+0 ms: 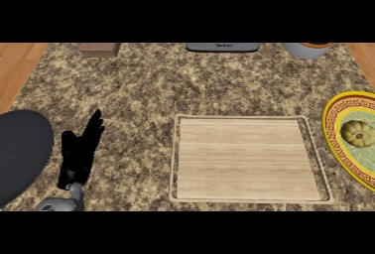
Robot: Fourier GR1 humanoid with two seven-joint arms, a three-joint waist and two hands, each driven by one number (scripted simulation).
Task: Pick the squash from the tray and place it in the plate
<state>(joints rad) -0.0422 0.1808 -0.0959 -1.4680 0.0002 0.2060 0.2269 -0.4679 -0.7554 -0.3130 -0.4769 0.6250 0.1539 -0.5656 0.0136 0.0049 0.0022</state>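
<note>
Head view — squash (358,133) on plate (331,130), left hand (79,151) relaxed, fingers straight.

Squash (358,133) in plate (336,130), beside tray (249,158); left hand (79,154) open.

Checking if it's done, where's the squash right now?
In the head view the squash lies on the yellow plate at the counter's right edge, right of the wooden tray.

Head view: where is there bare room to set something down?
The wooden tray holds nothing. Bare counter runs between it and the back-edge items, and between it and the left robot hand. The squash fills the plate's middle.
</note>
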